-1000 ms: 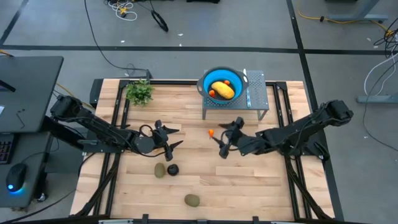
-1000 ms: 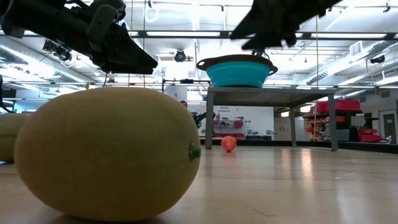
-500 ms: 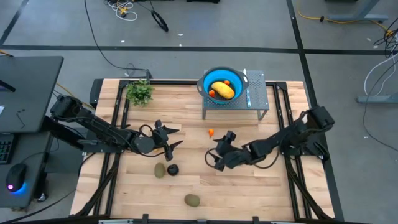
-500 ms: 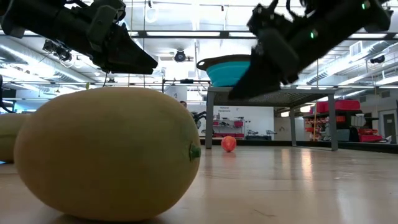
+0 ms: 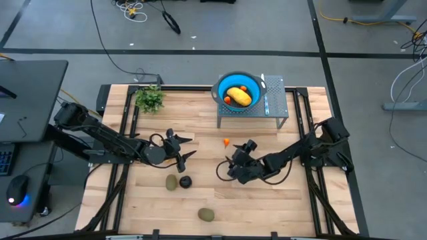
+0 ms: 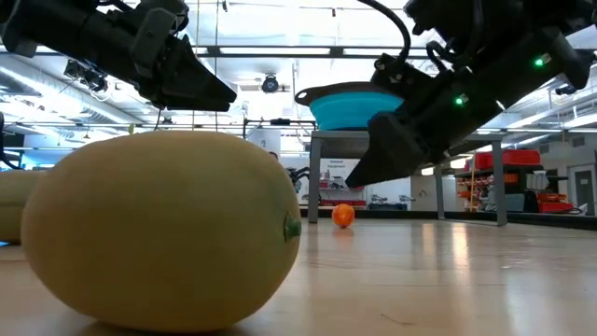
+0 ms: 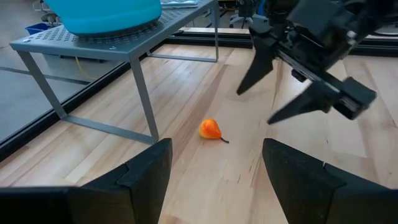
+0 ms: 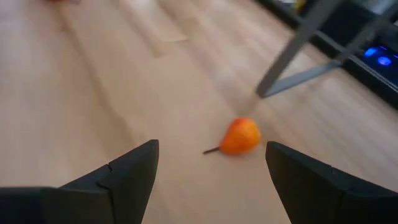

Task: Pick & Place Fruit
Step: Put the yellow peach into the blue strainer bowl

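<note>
A small orange fruit (image 5: 227, 141) with a short stem lies on the wooden table in front of the grey stand (image 5: 277, 107). On the stand sits a blue bowl (image 5: 252, 82) with an elongated yellow fruit (image 5: 239, 97) and two tiny orange ones (image 5: 227, 100) inside. Two olive ovals (image 5: 171, 182) (image 5: 206, 214) and a black round fruit (image 5: 185, 181) lie nearer the front. My right gripper (image 5: 224, 167) hangs open, low over the table, just near of the orange fruit (image 8: 240, 135). My left gripper (image 5: 192, 147) stands open, left of that fruit (image 7: 211, 129), above the table.
A leafy green sprig (image 5: 150, 99) lies at the far left of the table. The stand's legs (image 7: 144, 99) rise just beyond the orange fruit. The nearest olive oval (image 6: 159, 229) fills the left of the low view. Bare wood lies at the table's front right.
My right gripper has come almost straight down toward the table, tipping its fingers further downward. It has stayed open. My left gripper and the fruits have kept still.
</note>
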You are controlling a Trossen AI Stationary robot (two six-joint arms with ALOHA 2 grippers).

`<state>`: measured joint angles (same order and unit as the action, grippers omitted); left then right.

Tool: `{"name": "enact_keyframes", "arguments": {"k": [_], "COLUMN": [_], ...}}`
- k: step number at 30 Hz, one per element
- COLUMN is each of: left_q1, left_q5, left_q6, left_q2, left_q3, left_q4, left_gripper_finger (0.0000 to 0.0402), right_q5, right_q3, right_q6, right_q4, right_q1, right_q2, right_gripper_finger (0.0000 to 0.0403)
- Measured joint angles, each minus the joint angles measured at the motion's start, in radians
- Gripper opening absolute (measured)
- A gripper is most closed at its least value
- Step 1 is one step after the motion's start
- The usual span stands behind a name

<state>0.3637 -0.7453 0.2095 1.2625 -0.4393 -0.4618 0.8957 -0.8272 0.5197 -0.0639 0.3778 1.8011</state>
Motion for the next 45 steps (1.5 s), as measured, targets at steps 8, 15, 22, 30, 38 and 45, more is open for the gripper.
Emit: {"name": "enact_keyframes", "arguments": {"k": [8, 15, 22, 30, 38, 45], "left_q1": [0.0, 0.0, 0.0, 0.0, 0.0, 0.0], "left_q5": [0.0, 0.0, 0.0, 0.0, 0.0, 0.0], "left_q6": [0.0, 0.0, 0.0, -0.003, -0.003, -0.003], "left_q2": [0.0, 0.0, 0.0, 0.0, 0.0, 0.0], "left_q3": [0.0, 0.0, 0.0, 0.0, 0.0, 0.0], "left_q4": [0.0, 0.0, 0.0, 0.0, 0.0, 0.0], "left_gripper_finger": [0.0258, 0.0258, 0.0258, 0.0258, 0.0258, 0.0258], "right_q5": [0.011, 0.009, -0.022, -0.043, -0.044, -0.059], "right_q3": [0.0, 0.0, 0.0, 0.0, 0.0, 0.0], "right_q6": [0.149, 0.162, 0.165, 0.207, 0.229, 0.229], "right_q4": [-0.015, -0.015, -0.016, -0.014, 0.007, 0.019], "right_q1": [-0.045, -0.05, -0.05, -0.035, -0.034, -0.034], "right_q2": [0.0, 0.0, 0.0, 0.0, 0.0, 0.009], "right_gripper_finger": [0.0307, 0.0307, 0.0307, 0.0307, 0.0307, 0.0307]}}
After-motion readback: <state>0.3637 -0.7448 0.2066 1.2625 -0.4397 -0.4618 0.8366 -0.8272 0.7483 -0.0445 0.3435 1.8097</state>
